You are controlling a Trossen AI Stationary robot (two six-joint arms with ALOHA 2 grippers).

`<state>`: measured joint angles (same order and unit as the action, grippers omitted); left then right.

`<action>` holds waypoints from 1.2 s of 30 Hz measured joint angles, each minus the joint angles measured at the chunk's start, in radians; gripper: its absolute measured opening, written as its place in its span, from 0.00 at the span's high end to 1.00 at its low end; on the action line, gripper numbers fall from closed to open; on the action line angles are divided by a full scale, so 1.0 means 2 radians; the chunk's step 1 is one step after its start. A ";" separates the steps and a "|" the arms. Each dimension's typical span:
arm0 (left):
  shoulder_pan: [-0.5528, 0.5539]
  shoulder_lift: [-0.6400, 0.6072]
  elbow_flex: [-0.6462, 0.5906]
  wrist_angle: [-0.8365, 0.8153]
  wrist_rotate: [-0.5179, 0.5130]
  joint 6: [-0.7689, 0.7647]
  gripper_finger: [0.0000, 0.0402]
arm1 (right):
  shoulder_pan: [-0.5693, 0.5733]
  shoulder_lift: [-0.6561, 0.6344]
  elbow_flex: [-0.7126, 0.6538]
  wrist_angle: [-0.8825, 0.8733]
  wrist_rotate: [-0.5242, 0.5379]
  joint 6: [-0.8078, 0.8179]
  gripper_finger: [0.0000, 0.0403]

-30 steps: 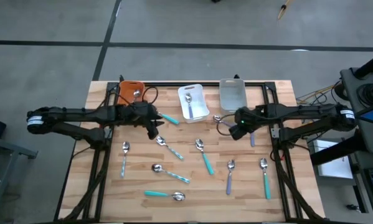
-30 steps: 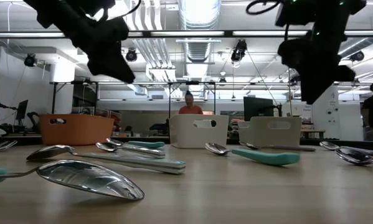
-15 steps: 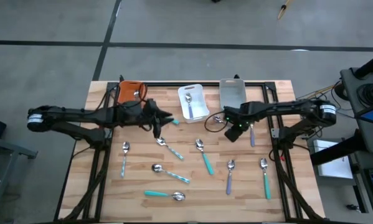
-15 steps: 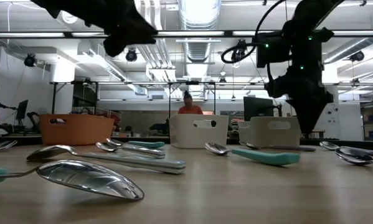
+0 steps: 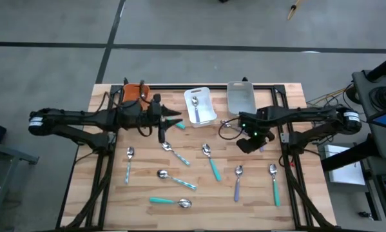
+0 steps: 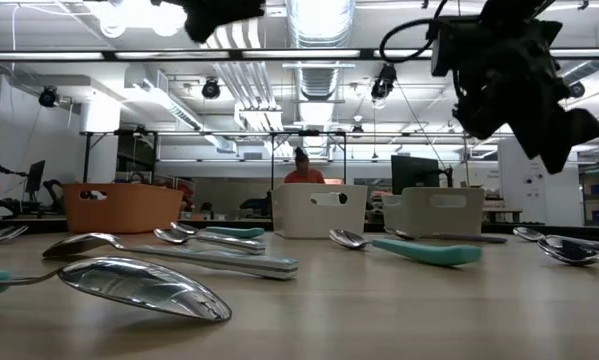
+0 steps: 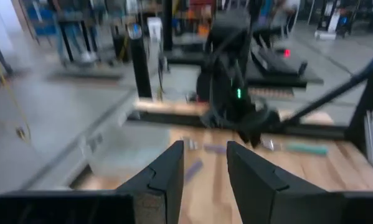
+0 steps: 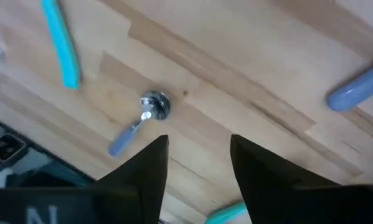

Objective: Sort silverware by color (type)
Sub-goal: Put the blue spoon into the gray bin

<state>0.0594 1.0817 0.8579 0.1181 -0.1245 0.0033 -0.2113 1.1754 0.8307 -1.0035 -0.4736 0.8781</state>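
The silverware lies scattered on the wooden table (image 5: 289, 96): striped-handled spoons (image 5: 174, 154) (image 5: 178, 180), teal-handled pieces (image 5: 169, 202) (image 5: 211, 162) (image 5: 274, 184) and a lavender-handled spoon (image 5: 238, 181). My left gripper (image 5: 169, 117) (image 7: 205, 149) hovers high near the orange bin (image 5: 135, 93), level and pointing at the right arm, open and empty. A teal handle (image 5: 178, 125) lies just beyond it. My right gripper (image 5: 247, 142) (image 8: 198, 146) hangs above the table right of centre, open and empty, looking down on the lavender spoon (image 8: 142, 115). Beside it lies a lavender handle (image 5: 261, 145) (image 8: 354, 92).
At the far edge stand the orange bin, a white bin (image 5: 200, 106) with one spoon in it, and a grey bin (image 5: 240, 96). One more spoon (image 5: 129, 159) lies at the left. A person (image 6: 301, 172) sits in the room behind the table.
My left gripper has risen, going out of the top of the low view, and has turned from pointing down to level, facing the table's right. My right gripper dipped toward the table, then rose again and shifted slightly toward the near edge.
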 joint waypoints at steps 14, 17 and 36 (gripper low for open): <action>-0.026 0.015 0.031 0.038 0.002 -0.042 0.74 | -0.020 0.012 0.000 -0.001 0.064 -0.050 0.63; -0.038 0.023 0.026 0.034 0.002 -0.058 0.74 | 0.007 0.013 -0.001 0.020 0.057 -0.028 0.63; -0.167 0.026 -0.085 0.034 -0.055 -0.177 0.74 | 0.133 0.123 0.009 0.306 0.135 0.025 0.63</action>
<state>-0.2749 1.1334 0.6888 0.1867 -0.2341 -0.3499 0.0548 1.4208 0.8484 -0.3911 -0.2039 0.9276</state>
